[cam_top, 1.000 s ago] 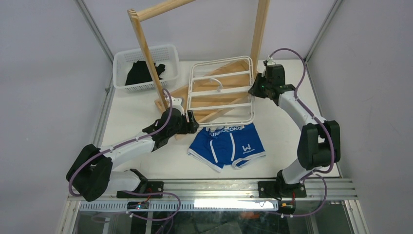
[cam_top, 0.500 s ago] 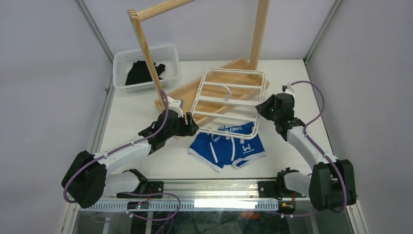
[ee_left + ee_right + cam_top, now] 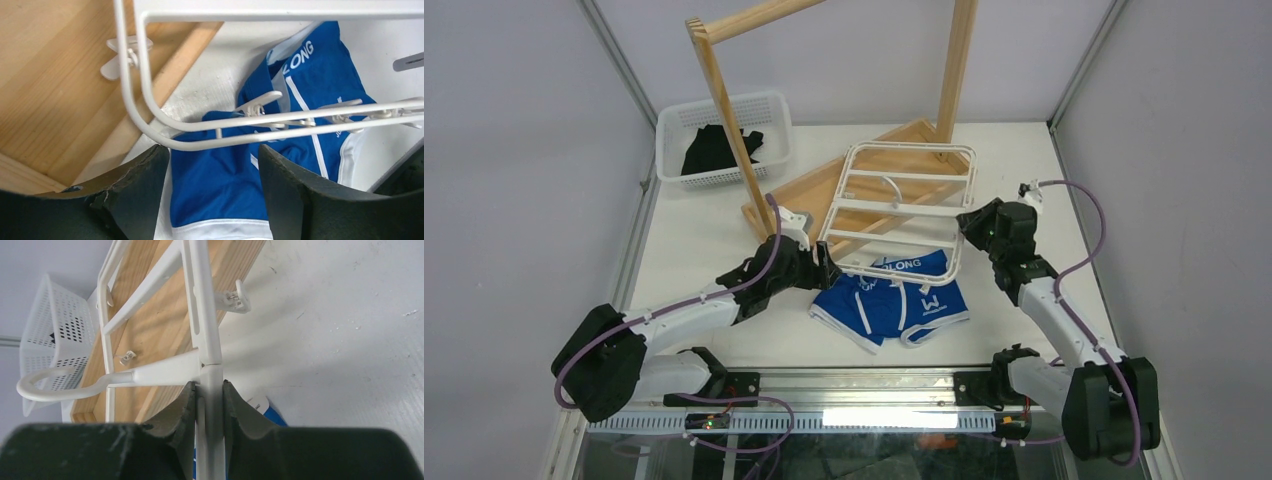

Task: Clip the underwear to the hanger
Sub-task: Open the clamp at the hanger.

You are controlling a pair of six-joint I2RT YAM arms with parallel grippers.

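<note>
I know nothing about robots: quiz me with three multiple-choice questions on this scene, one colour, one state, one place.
1. What colour is the underwear? A red; B blue; C green.
2. What is the right gripper doing? A hanging open; B shut on the hanger; C holding the underwear.
3. Where is the black garment? A in the white basket; B on the hanger; C under the underwear.
Answers: B, blue with white trim; B, it pinches the hanger's bar; A, it lies in the basket.
</note>
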